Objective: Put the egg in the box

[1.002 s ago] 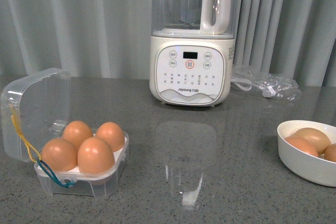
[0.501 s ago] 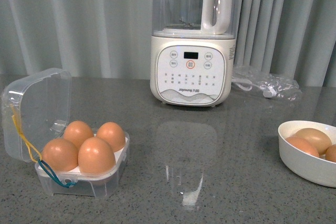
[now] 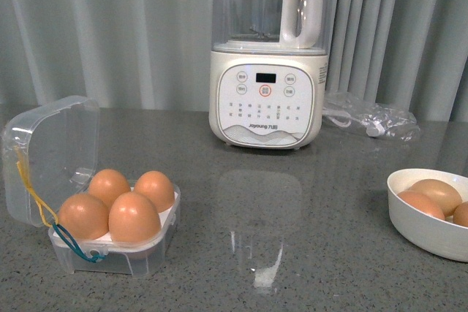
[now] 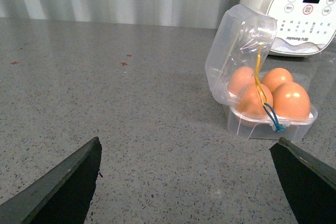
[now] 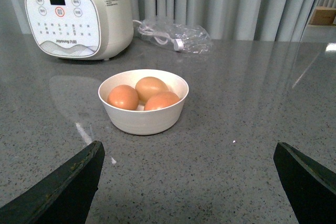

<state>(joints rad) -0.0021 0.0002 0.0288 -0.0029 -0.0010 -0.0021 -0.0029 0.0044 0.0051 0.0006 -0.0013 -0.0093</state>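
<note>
The clear plastic box [image 3: 139, 253] stands at the front left of the grey counter, lid open and tilted back. All its cells hold brown eggs [image 3: 133, 217]. It also shows in the left wrist view [image 4: 247, 121], ahead of my left gripper [image 4: 186, 182], which is open and empty above bare counter. My right gripper [image 5: 186, 182] is open and empty, short of a round white bowl [image 5: 143, 119] with three brown eggs [image 5: 123, 97]. Neither gripper shows in the front view.
A white blender [image 3: 267, 96] with a clear jug stands at the back middle. A clear bag with a white cable [image 3: 369, 120] lies to its right. The bowl [image 3: 420, 228] sits at the right edge of the front view. Grey curtains hang behind.
</note>
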